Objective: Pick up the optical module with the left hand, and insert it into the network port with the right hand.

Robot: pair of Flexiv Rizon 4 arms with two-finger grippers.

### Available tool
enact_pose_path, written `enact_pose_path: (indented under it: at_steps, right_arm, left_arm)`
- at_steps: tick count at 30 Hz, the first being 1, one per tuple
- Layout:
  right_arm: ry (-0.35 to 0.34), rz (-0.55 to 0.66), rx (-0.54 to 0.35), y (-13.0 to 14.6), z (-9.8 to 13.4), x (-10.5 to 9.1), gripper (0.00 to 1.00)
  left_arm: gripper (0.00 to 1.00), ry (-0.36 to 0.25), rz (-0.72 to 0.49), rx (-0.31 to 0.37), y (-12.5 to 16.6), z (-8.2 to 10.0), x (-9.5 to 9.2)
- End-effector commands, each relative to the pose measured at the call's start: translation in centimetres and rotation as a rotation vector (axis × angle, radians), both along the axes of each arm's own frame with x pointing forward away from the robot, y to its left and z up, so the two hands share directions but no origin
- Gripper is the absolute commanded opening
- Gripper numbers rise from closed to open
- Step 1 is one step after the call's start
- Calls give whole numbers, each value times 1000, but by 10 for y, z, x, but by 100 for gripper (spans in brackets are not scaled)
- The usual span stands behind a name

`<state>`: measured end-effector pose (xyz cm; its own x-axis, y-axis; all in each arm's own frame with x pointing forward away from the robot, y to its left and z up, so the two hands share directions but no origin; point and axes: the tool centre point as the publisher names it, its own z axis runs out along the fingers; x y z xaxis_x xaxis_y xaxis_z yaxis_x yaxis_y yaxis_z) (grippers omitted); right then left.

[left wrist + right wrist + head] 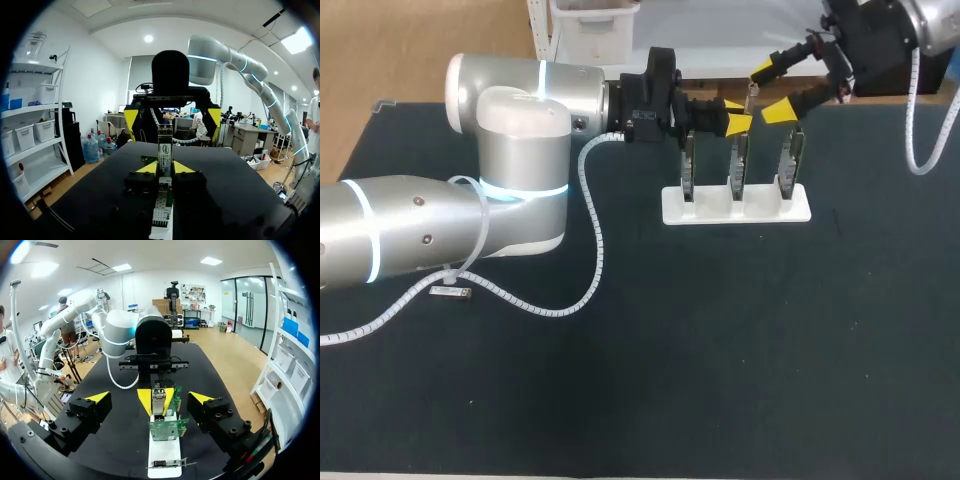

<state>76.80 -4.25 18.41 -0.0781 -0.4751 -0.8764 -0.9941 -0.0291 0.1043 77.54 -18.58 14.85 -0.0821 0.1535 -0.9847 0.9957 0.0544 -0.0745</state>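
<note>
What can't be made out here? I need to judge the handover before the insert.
- Network port: in the head view, the boards on the white stand are seen edge-on and are too small to show it.
- Lower end of the optical module: in the left wrist view, it is hidden between the left gripper fingers.
- Small grey item lying apart from the stand: in the head view, it is too small to identify.

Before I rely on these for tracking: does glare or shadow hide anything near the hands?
Head view: even light, sheen on the left arm. Left wrist view: lamps flare overhead; optical module in the left hand reads clearly. Right wrist view: no glare near the hands.
</note>
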Motion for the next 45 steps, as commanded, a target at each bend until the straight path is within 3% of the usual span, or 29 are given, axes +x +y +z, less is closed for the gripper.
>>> enact_pose_path:
  at_steps: [1, 21, 22, 23, 45]
  right_arm:
    - [-2, -3, 1, 3, 0, 0, 100]
    - [-1, 12, 9, 10, 6, -4, 100]
    - [-2, 13, 9, 10, 6, -4, 29]
    - [-2, 14, 11, 10, 6, -4, 0]
    - [-13, -13, 0, 3, 6, 0, 0]
  left_arm:
    - [0, 1, -3, 2, -1, 0, 2]
    - [0, 1, -3, 2, -1, 0, 2]
    - [0, 1, -3, 2, -1, 0, 2]
    - [0, 1, -3, 2, -1, 0, 2]
    - [0, 1, -3, 2, -1, 0, 2]
